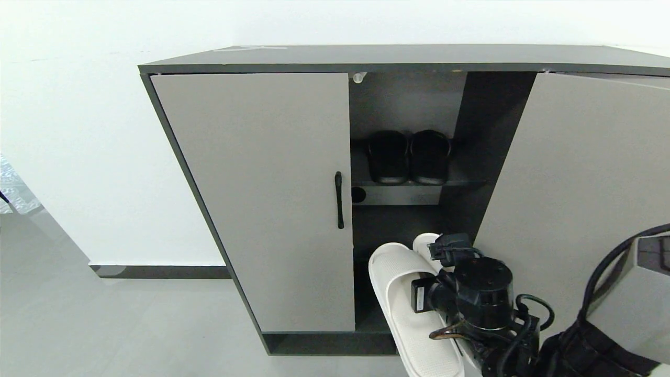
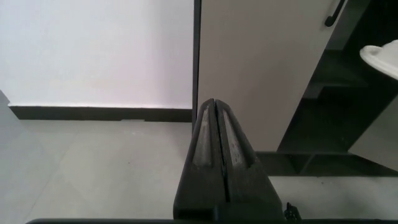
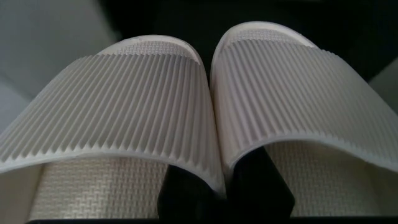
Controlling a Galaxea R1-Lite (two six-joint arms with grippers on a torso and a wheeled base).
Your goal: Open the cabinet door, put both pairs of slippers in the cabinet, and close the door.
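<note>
White slippers (image 1: 398, 283): pair clamped together by right gripper (image 1: 446, 255), held at the cabinet (image 1: 251, 199) opening's lower edge for insertion beneath shelved black slippers (image 1: 409, 156). Left gripper (image 2: 214, 124): closed, empty.

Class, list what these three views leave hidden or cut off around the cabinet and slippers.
Head view, white slippers: heels covered by the right arm, cut by the bottom edge.
Head view: open right door, cut by the right edge.
Right wrist view: cabinet interior, dark and blocked by the slippers.
</note>
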